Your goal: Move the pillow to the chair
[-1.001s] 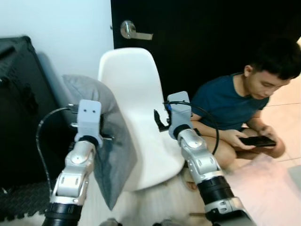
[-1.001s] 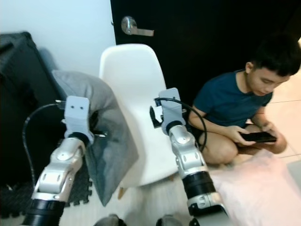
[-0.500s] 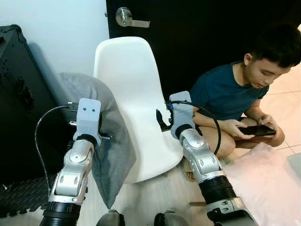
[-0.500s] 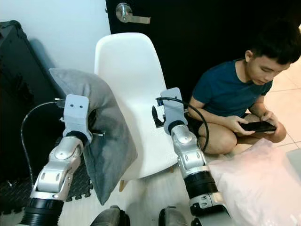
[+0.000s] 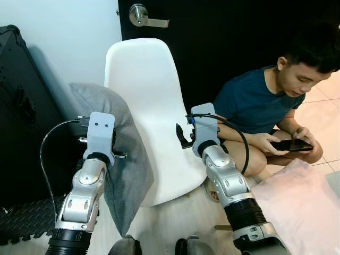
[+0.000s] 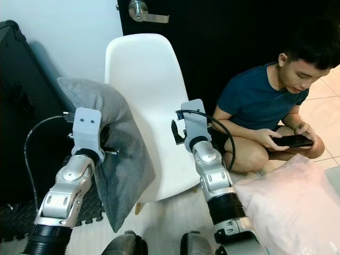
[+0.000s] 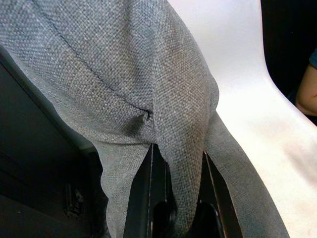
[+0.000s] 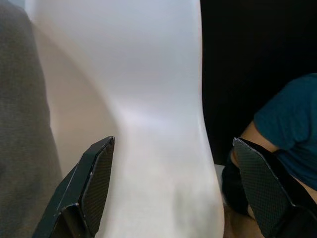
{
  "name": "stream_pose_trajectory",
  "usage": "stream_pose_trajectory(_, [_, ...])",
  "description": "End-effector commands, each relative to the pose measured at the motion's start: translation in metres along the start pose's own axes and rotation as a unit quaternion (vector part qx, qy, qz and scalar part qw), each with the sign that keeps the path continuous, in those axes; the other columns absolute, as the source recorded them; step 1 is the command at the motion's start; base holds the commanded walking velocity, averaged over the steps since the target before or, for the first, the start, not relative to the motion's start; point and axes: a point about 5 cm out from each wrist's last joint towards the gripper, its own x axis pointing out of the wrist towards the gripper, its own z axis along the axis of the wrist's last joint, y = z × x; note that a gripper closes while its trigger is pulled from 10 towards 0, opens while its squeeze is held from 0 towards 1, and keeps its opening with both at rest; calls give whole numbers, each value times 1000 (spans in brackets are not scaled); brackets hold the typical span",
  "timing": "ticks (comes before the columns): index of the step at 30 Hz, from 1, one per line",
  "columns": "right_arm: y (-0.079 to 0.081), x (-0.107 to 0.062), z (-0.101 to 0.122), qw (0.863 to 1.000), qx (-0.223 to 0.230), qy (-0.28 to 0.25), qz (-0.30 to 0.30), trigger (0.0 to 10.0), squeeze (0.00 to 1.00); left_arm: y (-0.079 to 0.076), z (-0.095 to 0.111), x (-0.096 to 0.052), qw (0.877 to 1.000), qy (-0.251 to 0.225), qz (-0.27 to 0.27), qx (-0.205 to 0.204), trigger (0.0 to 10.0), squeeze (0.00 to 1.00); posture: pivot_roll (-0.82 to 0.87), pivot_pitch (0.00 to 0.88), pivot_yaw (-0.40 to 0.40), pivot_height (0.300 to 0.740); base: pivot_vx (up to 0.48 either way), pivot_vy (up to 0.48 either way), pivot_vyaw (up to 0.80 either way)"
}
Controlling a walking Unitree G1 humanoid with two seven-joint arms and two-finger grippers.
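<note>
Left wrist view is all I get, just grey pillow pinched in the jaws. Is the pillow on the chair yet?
Observer: Not yet. The pillow hangs beside the white chair, at its left edge, off the seat.
Operator: What's the other arm doing?
Observer: The right gripper is open and holds nothing, facing the chair's seat.
Operator: Is anybody near?
Observer: Yes, a person sits on the floor right of the chair, looking at a phone.

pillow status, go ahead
Left gripper shut on grey pillow, held beside white chair. Right gripper open over the seat. Person crouched right of the chair.
</note>
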Motion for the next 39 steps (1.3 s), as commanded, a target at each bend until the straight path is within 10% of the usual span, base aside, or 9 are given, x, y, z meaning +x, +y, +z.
stream_pose_trajectory(1, [2, -1, -2, 1000, 12, 7, 8, 10000, 0, 0, 13, -2, 999, -34, 1, 4, 10000, 0, 53, 197, -47, 655, 0, 0, 0])
stream_pose_trajectory(39, [2, -1, -6, 1000, 7, 12, 4, 10000, 0, -4, 17, 2, 999, -40, -17, 12, 10000, 0, 67, 163, -25, 640, 0, 0, 0])
